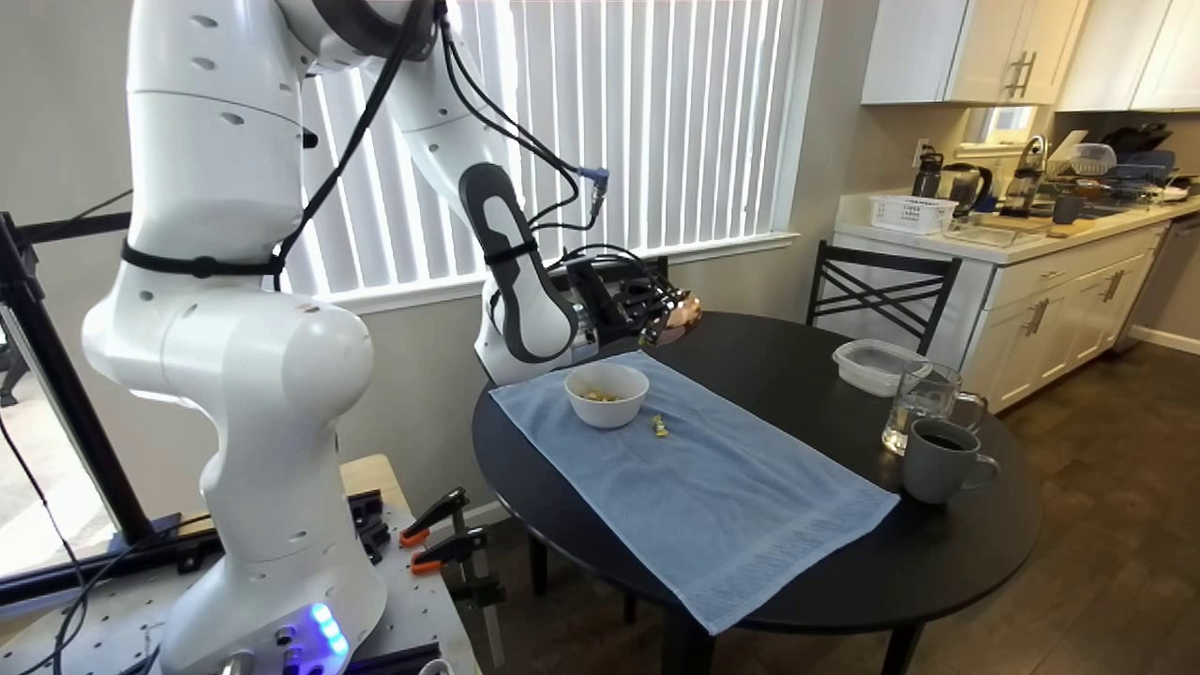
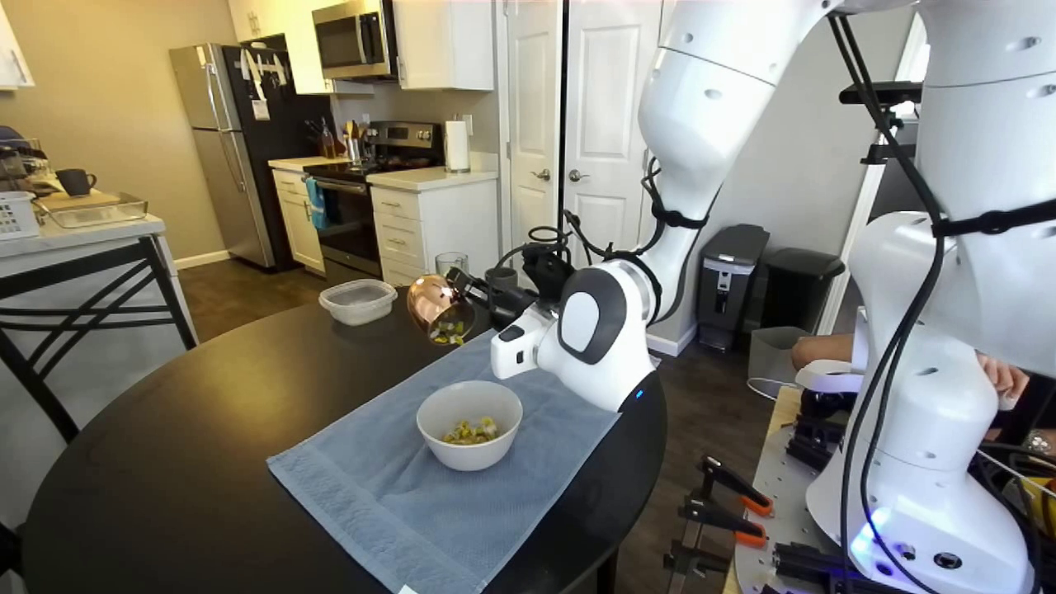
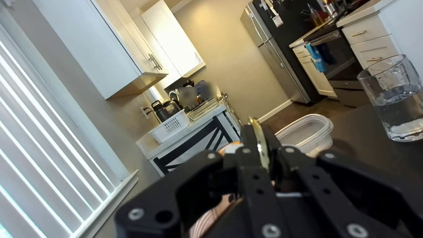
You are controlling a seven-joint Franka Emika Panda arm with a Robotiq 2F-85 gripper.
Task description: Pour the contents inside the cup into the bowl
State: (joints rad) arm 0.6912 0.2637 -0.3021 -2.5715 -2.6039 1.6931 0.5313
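The jaws gripped the copper cup (image 2: 426,304), tilted, apart from the white bowl (image 2: 467,456) (yellow pieces (image 2: 472,431) in both, another piece (image 1: 659,426) just beside the bowl).

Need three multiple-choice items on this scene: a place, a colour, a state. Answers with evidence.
1. Where is the white bowl?
A. On the blue towel
B. Under the towel
C. Lifted off the towel

2. Colour of the cup in the gripper?
A. Blue
B. White
C. Copper

3. State of that cup?
A. Upright on the towel
B. Held tipped, pieces inside
C. Held upright

1 A: both exterior views show it resting there.
2 C: both exterior views show its reddish metal.
3 B: in an exterior view its mouth leans sideways, pieces visible within.
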